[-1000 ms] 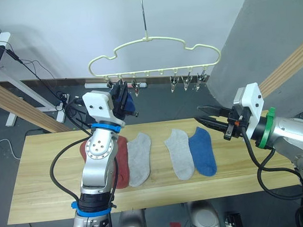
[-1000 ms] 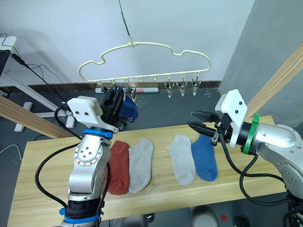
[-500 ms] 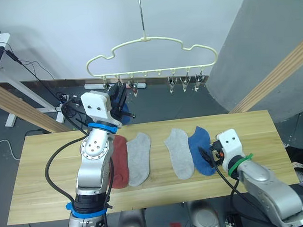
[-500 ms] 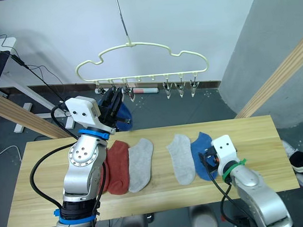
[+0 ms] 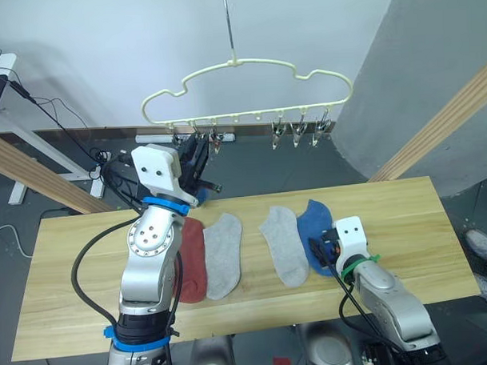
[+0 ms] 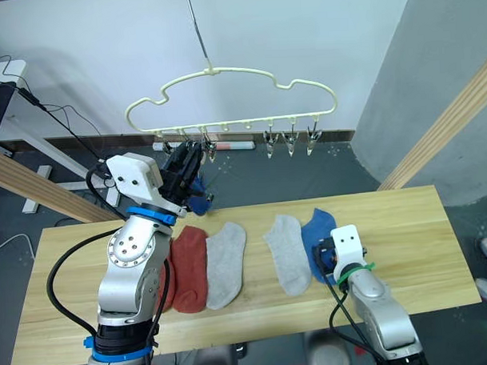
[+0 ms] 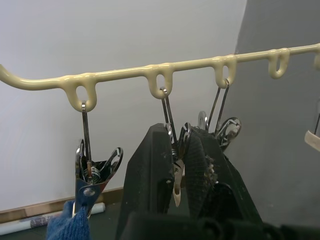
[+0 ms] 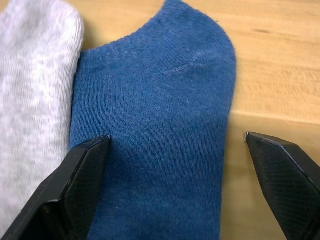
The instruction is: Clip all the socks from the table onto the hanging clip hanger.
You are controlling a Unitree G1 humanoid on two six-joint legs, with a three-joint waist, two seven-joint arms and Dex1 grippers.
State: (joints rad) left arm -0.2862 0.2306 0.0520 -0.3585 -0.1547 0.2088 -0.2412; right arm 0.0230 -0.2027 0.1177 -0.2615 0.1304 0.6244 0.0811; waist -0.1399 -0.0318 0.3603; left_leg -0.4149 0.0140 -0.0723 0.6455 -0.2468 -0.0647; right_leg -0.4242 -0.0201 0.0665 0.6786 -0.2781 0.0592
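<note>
Since a second ago the right gripper has come down from mid-air to the blue knit ankle sock on the light wooden worktop; its fingers are spread wide over the sock, one tip at the edge beside the light grey sock. The left gripper is clenched on a small metal clip of the cream cloud-shaped clip hanger; another blue sock hangs from the neighbouring clip. If the right gripper closes here, it may also pinch the grey sock. The blue sock lies lengthwise away from the robot, rounded end at the near side.
</note>
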